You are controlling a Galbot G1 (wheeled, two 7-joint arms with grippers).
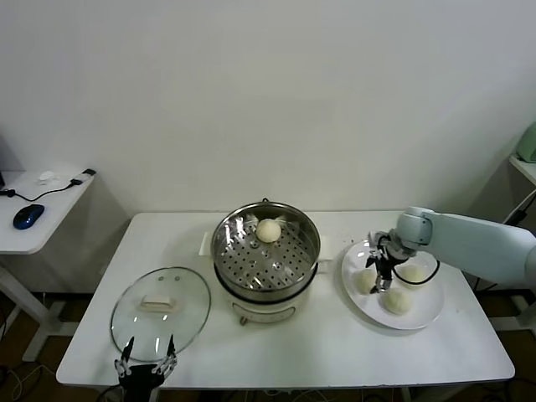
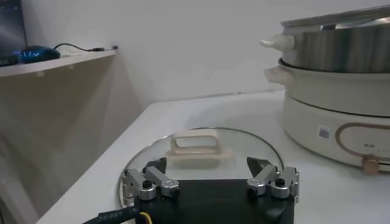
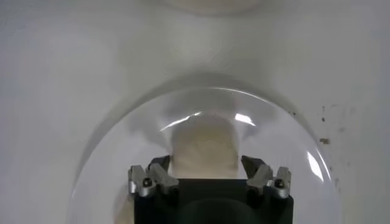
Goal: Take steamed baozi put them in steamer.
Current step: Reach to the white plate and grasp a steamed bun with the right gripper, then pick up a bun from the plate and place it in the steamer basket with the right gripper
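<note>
On the white plate (image 1: 423, 320) at the table's right side lie three steamed baozi (image 1: 397, 301), and the right gripper (image 1: 381, 280) is down among them, over the bun nearest the steamer (image 1: 366, 280). In the right wrist view that bun (image 3: 204, 148) sits between the two fingers (image 3: 263, 175), one on each flank. Whether the pads already bear on the dough cannot be told; the jaws stand partly apart with the bun in the gap, so a finished grip is not confirmed.

Step in hand, by judgement: the pick of the second bun. One bun (image 1: 268, 230) already rests on the perforated tray inside the steamer (image 1: 265, 260), toward its far rim; the three others remain on the plate. The task looks roughly a quarter done.

The next move calls for closing gently on soft dough until it is held without being crushed, then a straight lift clear of the plate rim and the two neighbouring buns just beside it, a carry across to the steamer, and a release onto a bare part of the tray away from the bun already there.

The glass lid (image 1: 160, 311) lies flat on the table, left of the steamer. The left gripper (image 1: 147, 362) waits at the table's near edge just beside the lid, fingers apart, holding nothing.
</note>
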